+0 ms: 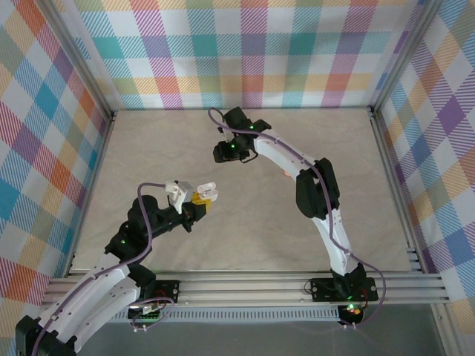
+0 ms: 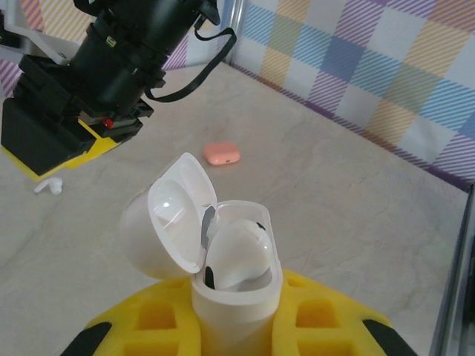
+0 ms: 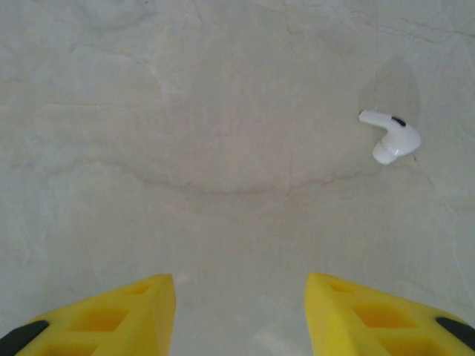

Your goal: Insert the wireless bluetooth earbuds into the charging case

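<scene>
My left gripper (image 2: 236,330) is shut on the white charging case (image 2: 237,297), which stands upright between its yellow fingers. The lid (image 2: 167,222) is flipped open to the left. One white earbud (image 2: 241,252) sits in the case. From above, this gripper (image 1: 197,200) holds the case (image 1: 208,190) at mid-table. A second white earbud (image 3: 391,137) lies loose on the table, ahead and to the right of my right gripper (image 3: 239,285). That gripper is open with nothing between its fingers. It hangs over the table beyond the case (image 1: 225,153), with the loose earbud (image 2: 48,186) beside it.
A coral-pink closed case (image 2: 221,153) lies on the beige table (image 1: 148,148) farther out. The right arm's black wrist and cable (image 2: 119,59) hang close in front of the left gripper. Plaid walls and a metal frame (image 1: 393,163) bound the table.
</scene>
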### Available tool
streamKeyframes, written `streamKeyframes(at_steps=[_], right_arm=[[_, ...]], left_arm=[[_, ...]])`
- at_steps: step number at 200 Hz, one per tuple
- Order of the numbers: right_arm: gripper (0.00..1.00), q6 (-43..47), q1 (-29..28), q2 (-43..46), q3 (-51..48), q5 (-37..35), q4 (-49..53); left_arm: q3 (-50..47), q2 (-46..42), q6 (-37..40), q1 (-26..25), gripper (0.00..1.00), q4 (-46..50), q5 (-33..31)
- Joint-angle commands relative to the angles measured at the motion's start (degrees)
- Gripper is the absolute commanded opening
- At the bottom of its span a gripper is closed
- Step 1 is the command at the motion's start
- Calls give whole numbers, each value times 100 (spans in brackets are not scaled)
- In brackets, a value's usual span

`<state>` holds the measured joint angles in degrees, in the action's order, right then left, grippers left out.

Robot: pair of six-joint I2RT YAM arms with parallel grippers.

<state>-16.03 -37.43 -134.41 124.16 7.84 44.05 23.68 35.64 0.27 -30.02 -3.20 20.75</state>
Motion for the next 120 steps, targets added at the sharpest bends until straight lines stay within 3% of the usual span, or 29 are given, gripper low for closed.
streamKeyframes(at_steps=[1, 65, 120], right_arm=[[50, 13, 60, -340, 499, -180, 252], [52, -66, 244, -1293, 1468, -340, 193], [52, -163, 369, -1430, 1508, -309, -339]], left_arm=[[-83, 208, -8, 28, 0, -385, -91], [-102, 895, -227, 318, 0, -1067, 223], [-313, 646, -321, 617, 0, -1088, 206]])
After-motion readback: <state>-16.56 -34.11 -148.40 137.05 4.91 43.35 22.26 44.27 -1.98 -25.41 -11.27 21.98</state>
